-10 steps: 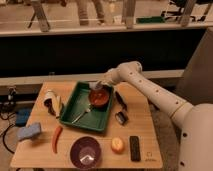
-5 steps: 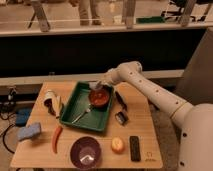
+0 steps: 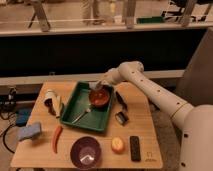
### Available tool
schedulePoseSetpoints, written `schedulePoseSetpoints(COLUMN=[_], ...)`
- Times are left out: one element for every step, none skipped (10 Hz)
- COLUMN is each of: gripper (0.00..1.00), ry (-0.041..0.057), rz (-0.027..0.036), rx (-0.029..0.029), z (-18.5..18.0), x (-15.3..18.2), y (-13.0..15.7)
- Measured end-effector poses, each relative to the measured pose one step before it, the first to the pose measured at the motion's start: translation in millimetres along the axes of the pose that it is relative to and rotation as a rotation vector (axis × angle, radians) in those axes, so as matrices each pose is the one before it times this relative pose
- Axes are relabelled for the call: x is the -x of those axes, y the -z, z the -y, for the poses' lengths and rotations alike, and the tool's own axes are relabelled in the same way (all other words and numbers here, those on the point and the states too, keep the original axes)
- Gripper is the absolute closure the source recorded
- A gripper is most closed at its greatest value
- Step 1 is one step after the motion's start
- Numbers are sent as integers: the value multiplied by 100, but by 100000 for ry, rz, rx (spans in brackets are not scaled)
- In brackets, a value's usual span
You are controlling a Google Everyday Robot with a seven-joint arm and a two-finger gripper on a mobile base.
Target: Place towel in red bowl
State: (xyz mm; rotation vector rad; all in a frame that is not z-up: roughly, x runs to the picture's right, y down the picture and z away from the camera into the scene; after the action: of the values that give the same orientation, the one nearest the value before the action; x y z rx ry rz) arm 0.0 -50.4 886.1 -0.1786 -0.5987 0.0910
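The red bowl (image 3: pixel 100 98) sits in the far right part of a green tray (image 3: pixel 80 100) on the wooden table. My gripper (image 3: pixel 97 86) hangs just above the bowl's far left rim, at the end of the white arm (image 3: pixel 145 85) reaching in from the right. Something pale shows at its tip; I cannot tell whether it is held cloth. A blue folded cloth (image 3: pixel 30 131), the only towel-like thing I see, lies at the table's left front edge, far from the gripper.
A fork (image 3: pixel 82 114) lies in the tray. A pale bottle and banana (image 3: pixel 52 101) lie left of it. A red chili (image 3: pixel 57 138), purple bowl (image 3: pixel 86 151), orange fruit (image 3: pixel 118 145) and black remote (image 3: pixel 135 148) line the front. Black items (image 3: pixel 120 116) lie right of the tray.
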Motion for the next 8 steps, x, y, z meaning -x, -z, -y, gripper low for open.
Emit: schedulePoseSetpoints(gripper=[100,100,100,99,97,87,79,69], ry=[1474,1952,2461,2440,1904,2766,1668,1818], rz=[2296,2286,1778,1211,738,1383,870,288], rx=[2,632,1045,1232,930,1549,1078,1195], z=[-82,-154,-175,-222,-178,-250,-197,-189], x=[-271,57,138,270,68,144,33,11], y=[580,267,172,-14,163,251,157,106])
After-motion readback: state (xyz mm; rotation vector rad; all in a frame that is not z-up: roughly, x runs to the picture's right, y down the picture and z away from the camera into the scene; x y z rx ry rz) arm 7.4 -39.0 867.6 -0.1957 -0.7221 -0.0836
